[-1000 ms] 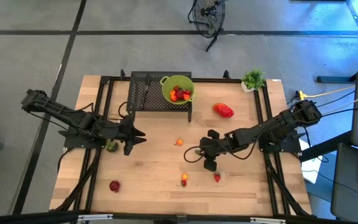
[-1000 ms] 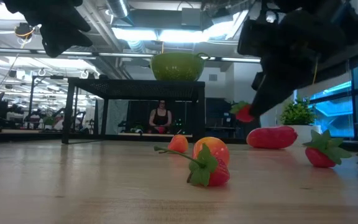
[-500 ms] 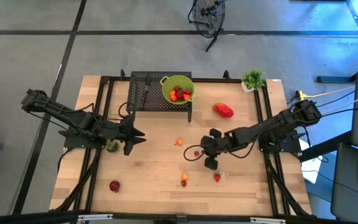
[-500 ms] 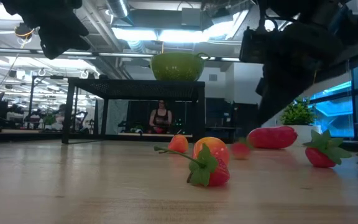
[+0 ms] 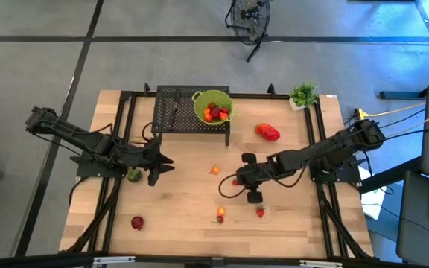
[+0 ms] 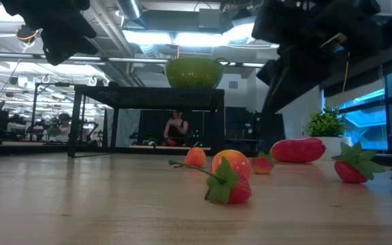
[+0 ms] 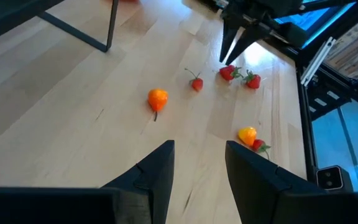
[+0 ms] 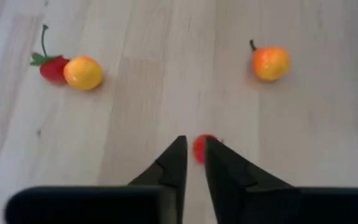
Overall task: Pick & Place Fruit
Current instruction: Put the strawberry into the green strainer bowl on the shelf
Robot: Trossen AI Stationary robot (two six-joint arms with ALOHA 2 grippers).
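The right tool (image 8: pixel 192 152), fingers nearly closed and empty, hovers just above a small red strawberry (image 8: pixel 201 148).

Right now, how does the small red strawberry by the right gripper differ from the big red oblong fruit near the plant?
The small red strawberry lies mid-table just beyond the right gripper, whose fingers are nearly together; the big red oblong fruit lies toward the far right, no gripper near. The strawberry is much smaller and rounder; the oblong fruit is long and glossy. Both are red and rest on the table.

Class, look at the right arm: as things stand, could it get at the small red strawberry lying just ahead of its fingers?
Probably yes. The right gripper hangs just above the small red strawberry, fingers almost together, with bare table around it. It would need to open before closing on it.
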